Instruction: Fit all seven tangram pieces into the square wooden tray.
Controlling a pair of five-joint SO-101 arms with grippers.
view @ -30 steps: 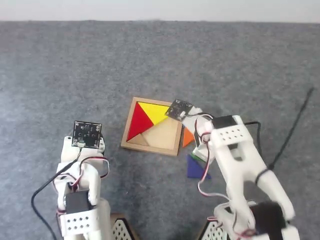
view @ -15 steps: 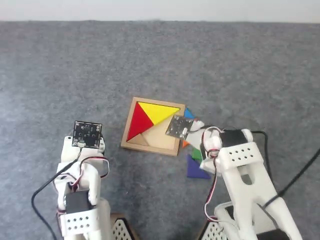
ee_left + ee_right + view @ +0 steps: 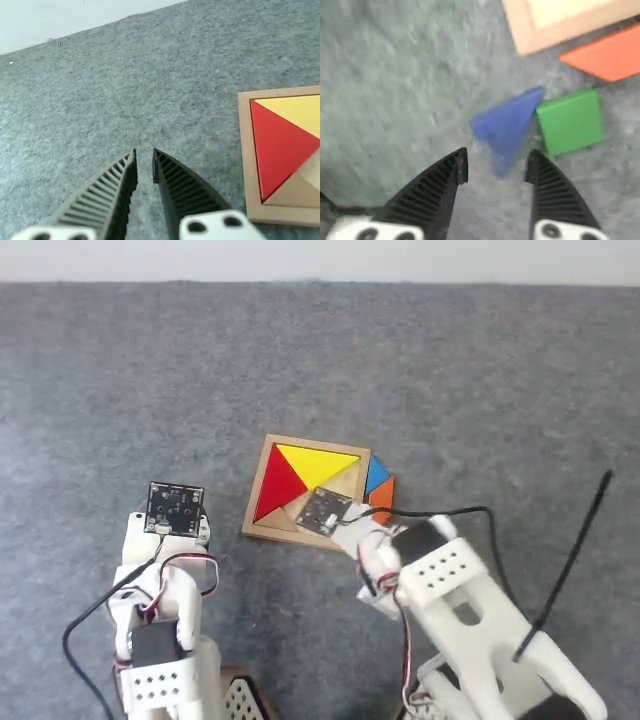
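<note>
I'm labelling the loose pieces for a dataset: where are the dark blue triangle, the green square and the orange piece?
dark blue triangle [image 3: 507, 125], right wrist view, middle of its top face.
green square [image 3: 569, 121], right wrist view, centre of its top face.
orange piece [image 3: 607, 57], right wrist view, middle of its visible part.

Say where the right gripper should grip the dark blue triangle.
Probably best from straight above, since the dark blue triangle lies flat on the carpet. Close across the narrow corner nearest the open right gripper, away from the green square crowding its far corner.
</note>
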